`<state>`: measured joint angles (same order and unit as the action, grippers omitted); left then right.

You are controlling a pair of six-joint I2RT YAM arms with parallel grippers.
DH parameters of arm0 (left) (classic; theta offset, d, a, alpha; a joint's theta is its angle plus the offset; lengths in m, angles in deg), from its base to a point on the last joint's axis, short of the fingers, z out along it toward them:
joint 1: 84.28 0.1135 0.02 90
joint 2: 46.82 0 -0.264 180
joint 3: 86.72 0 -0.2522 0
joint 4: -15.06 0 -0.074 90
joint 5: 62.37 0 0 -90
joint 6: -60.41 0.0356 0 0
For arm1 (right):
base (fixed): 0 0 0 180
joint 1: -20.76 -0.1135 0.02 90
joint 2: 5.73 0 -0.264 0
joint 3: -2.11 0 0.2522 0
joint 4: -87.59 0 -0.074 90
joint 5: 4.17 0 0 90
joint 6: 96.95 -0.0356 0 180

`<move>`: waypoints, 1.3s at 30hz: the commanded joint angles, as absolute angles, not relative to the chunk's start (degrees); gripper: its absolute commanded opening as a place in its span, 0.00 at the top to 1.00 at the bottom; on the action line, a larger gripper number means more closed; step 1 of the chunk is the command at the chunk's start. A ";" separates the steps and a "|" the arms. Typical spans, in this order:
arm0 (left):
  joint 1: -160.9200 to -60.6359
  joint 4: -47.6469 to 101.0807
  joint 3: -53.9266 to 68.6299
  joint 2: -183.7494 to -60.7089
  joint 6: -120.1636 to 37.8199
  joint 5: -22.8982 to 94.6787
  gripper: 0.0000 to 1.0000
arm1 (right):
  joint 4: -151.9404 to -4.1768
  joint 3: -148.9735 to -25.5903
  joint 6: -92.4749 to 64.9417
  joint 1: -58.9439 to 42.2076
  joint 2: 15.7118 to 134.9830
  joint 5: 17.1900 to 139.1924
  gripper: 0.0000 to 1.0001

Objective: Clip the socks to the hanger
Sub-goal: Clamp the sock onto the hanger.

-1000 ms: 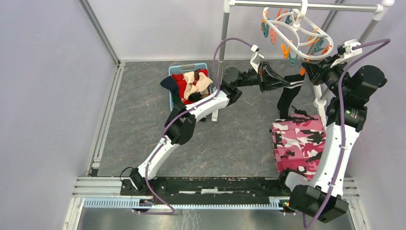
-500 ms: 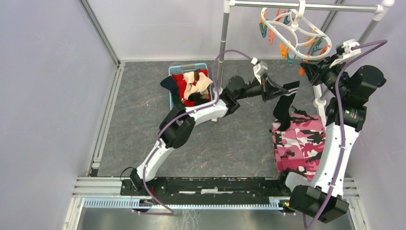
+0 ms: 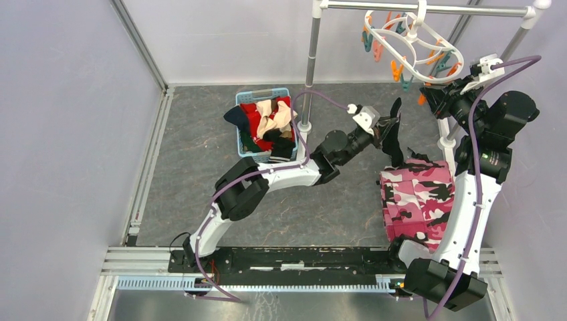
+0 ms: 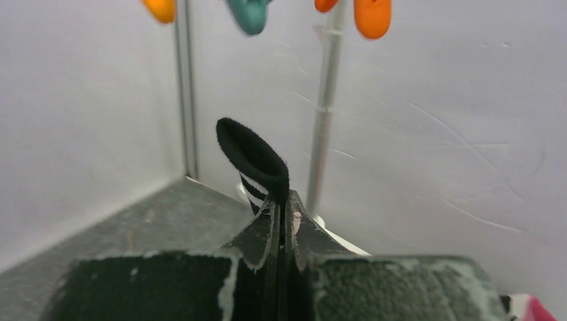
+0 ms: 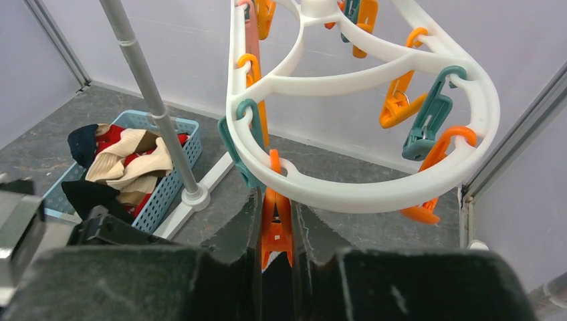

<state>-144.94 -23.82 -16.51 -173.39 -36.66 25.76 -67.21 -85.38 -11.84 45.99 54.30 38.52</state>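
Observation:
My left gripper (image 3: 386, 124) (image 4: 284, 204) is shut on a black sock with white stripes (image 3: 393, 139) (image 4: 254, 160); the sock hangs beside the camouflage cloth, below the hanger. The white oval hanger (image 3: 416, 41) (image 5: 361, 190) hangs from the silver pole with orange and teal clothespins. My right gripper (image 3: 434, 92) (image 5: 275, 214) is shut on an orange clothespin (image 5: 275, 231) that dangles from the hanger's ring. More socks, red, beige and dark (image 3: 266, 120) (image 5: 127, 160), lie in the blue basket (image 3: 245, 144) (image 5: 170, 184).
The silver pole rack has an upright (image 3: 309, 67) (image 5: 150, 107) beside the basket and a top bar (image 3: 468, 10). A pink-white-black camouflage cloth (image 3: 418, 197) lies at the right. Pale walls close in on all sides.
My left gripper has turned and moved down a little, with the black sock. The right gripper has stayed on the orange clothespin.

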 commanded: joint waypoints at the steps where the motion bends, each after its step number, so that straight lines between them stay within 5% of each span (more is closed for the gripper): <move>1: -147.68 -33.12 -17.14 -171.56 -21.92 14.87 0.98 | -67.25 -85.48 -13.08 45.72 53.63 39.00 0.88; 39: -152.95 -26.07 -29.41 -178.11 -14.76 16.12 0.98 | -67.93 -84.51 -14.88 45.26 53.78 41.08 0.88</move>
<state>-152.61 -24.81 -26.08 -177.54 -17.98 15.88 -67.43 -84.88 -14.22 45.60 54.30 40.03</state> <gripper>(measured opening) 0.043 0.186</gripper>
